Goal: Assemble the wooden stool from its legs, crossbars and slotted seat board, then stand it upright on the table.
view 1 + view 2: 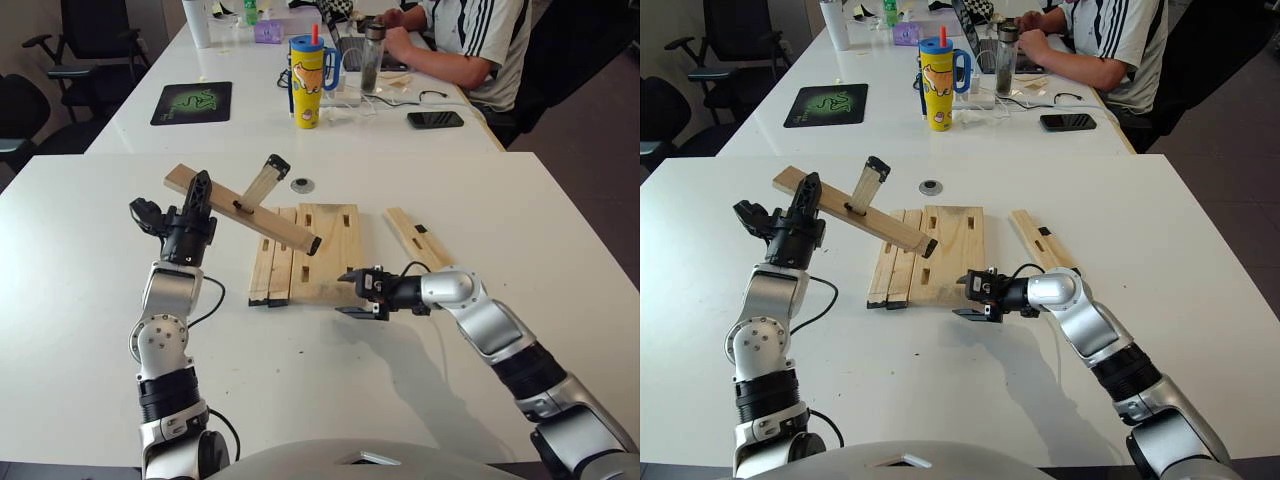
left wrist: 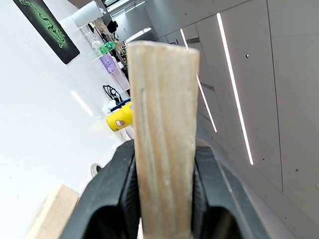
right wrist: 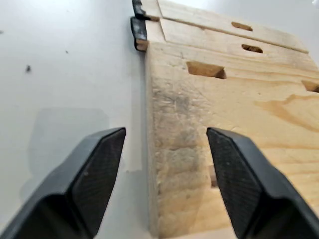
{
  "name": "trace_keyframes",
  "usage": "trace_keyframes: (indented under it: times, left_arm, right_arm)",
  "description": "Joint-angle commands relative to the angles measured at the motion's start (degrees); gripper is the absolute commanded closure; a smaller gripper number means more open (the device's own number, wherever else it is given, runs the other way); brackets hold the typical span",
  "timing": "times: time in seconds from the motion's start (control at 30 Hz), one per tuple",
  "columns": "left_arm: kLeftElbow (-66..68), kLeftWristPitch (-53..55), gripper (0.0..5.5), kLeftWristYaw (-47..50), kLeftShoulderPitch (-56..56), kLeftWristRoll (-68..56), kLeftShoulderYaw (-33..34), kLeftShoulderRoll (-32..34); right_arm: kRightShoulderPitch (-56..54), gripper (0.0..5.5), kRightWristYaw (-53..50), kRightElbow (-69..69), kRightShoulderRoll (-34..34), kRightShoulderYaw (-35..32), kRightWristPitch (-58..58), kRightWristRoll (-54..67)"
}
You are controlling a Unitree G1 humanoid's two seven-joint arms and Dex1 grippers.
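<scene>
One slotted seat board [image 1: 340, 262] — six wooden bars [image 1: 415, 235] — one yellow mug [image 1: 307, 90]

2 white tables [image 1: 560, 220] stand end to end, black office chairs [image 1: 90, 35] left, dark floor [image 1: 610, 130] right.

I am in an office, most likely a meeting room. The white table [image 1: 560, 200] in front of me has a round cable port [image 1: 301, 185] set into its top. A second long table [image 1: 130, 135] stands just behind it, with black swivel chairs [image 1: 85, 35] alongside. On that table sit a mouse pad [image 1: 191, 102], a phone [image 1: 435, 119], a yellow mug [image 1: 308, 85] and a bottle [image 1: 373, 55]. Flat grey panels [image 2: 289, 99] carry long strip lights [image 2: 234, 74].
</scene>
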Motion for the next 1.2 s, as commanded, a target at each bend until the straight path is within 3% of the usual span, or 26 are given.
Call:
trace_keyframes:
  times: [0.03, 0.43, 0.77, 0.93, 1.2]
  left_arm:
    - [0.96, 0.22, 4.47, -0.70, -0.23, 1.52, -0.38, 0.09]
    - [8.71, -7.50, 4.48, -5.51, -3.28, 16.02, -3.40, -1.21]
    - [13.67, -17.22, 4.48, -5.25, -6.96, 27.09, -4.29, -3.65]
    - [9.04, -16.81, 4.48, -2.85, 1.76, 32.58, -7.00, -5.55]
    - [8.75, -19.73, 4.48, 0.42, -1.44, 31.98, -9.02, -8.10]
  right_arm:
    - [-2.58, 2.49, -5.10, 6.63, 1.55, 2.49, -4.71, -7.85]
    - [-0.95, 2.49, -13.72, 7.79, 12.38, -2.02, 5.39, -6.09]
    - [0.54, 2.49, -12.99, 3.01, 13.38, -3.11, 10.12, -4.57]
    - [0.68, 2.49, -13.72, 2.81, 13.81, -4.15, 11.60, -3.88]
    - [1.17, 2.49, -14.44, 4.77, 13.52, -4.68, 11.12, -3.79]
